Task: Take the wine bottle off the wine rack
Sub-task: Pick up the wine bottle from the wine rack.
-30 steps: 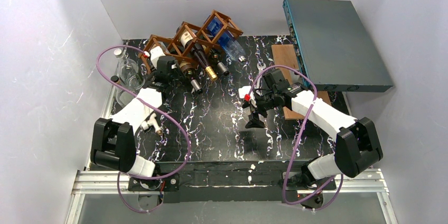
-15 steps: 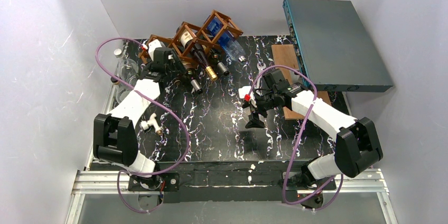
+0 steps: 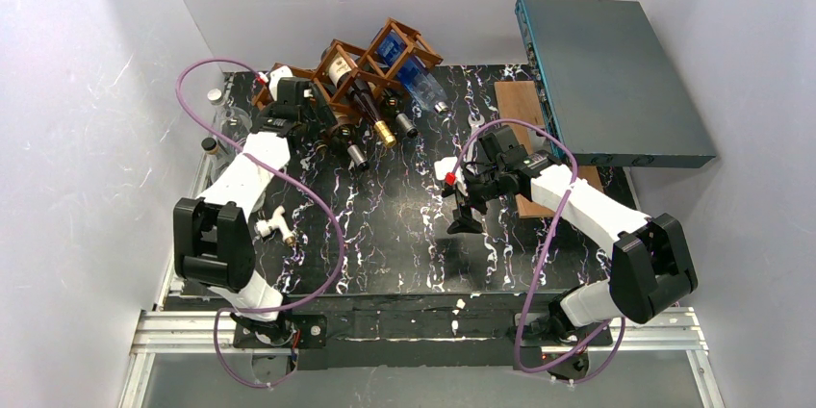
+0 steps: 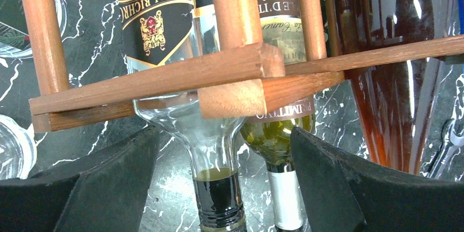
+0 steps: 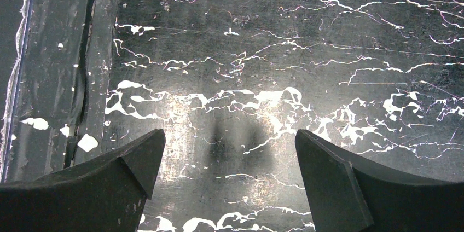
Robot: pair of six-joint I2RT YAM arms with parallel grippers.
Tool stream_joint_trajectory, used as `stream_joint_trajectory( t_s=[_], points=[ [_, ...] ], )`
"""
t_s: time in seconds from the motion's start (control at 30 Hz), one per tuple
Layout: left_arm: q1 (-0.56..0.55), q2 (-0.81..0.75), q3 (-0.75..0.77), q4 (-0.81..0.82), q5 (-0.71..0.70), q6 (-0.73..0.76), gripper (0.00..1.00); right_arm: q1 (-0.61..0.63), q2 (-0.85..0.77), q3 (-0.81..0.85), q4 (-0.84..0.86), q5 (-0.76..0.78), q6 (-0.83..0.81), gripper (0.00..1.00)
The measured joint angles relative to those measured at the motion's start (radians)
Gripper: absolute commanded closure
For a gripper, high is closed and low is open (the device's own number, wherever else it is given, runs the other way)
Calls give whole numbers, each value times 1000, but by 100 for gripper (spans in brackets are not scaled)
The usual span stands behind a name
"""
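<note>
The reddish-brown lattice wine rack stands at the back left of the table with several wine bottles lying in it, necks toward me. My left gripper hangs over the rack's left end. In the left wrist view it is open, and a bottle neck shows between its fingers. Beyond them a rack bar crosses a clear wine bottle with a black-and-gold label, a green bottle and an amber one. My right gripper hovers open over bare table.
A grey flat box leans at the back right over a wooden board. Glassware stands left of the rack, also seen as a glass. A small white piece lies by the left arm.
My left gripper has moved toward the back, up to the rack's left end, and its jaws have spread open. The right arm has stayed still.
</note>
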Motion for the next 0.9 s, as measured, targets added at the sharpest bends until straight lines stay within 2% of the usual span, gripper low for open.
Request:
stream_joint_trajectory(
  t_s=[0.1, 0.17, 0.27, 0.47, 0.6, 0.77, 0.83, 0.87, 0.9],
  points=[
    [4, 7, 6, -11, 4, 8, 15, 0, 0, 0, -3, 1, -3, 2],
    [6, 11, 9, -15, 5, 11, 21, 0, 0, 0, -3, 1, -7, 2],
    [11, 11, 8, -17, 16, 16, 26, 0, 0, 0, -3, 2, -10, 2],
    [10, -21, -47, -14, 36, -5, 32, 0, 0, 0, -4, 4, -13, 1],
    [-9, -35, -61, -19, 36, -28, 42, 0, 0, 0, -7, 4, -15, 2],
    [-25, -35, -69, -20, 35, -55, 60, 0, 0, 0, -16, 6, -16, 2],
    [-30, -35, -71, -23, 27, -60, 73, 0, 0, 0, -19, 7, -16, 1],
    [-31, -35, -71, -26, 24, -64, 84, 0, 0, 0, -19, 8, -16, 2],
    [-29, -35, -73, -27, 21, -77, 90, 0, 0, 0, -19, 8, -16, 1]
  ],
)
